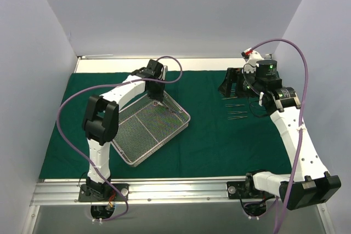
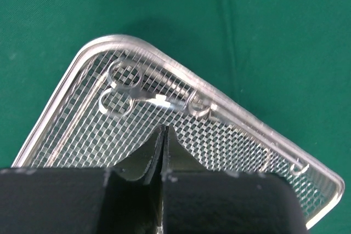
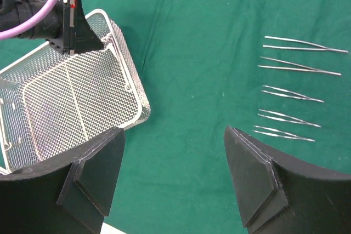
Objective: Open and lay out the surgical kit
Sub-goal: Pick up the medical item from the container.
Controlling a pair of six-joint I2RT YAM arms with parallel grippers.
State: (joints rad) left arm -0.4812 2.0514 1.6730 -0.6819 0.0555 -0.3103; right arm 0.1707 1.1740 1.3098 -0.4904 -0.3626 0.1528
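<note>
The dark green drape (image 1: 219,141) lies spread flat over the table. The silver wire-mesh tray (image 1: 148,130) sits on it at centre left, turned at an angle. My left gripper (image 1: 158,100) hangs over the tray's far corner. In the left wrist view it (image 2: 163,131) is shut with nothing between the jaws, just short of small steel scissors (image 2: 130,95) lying in the tray (image 2: 247,118) by the rim. My right gripper (image 1: 235,87) is open and empty over bare drape (image 3: 186,69). Several thin forceps (image 3: 290,94) lie in a row to its right (image 1: 237,109).
White walls close in the table on the left, back and right. The drape's edge and a metal rail (image 1: 175,190) with both arm bases run along the near side. The tray (image 3: 71,113) and the left gripper (image 3: 71,26) show at the left of the right wrist view.
</note>
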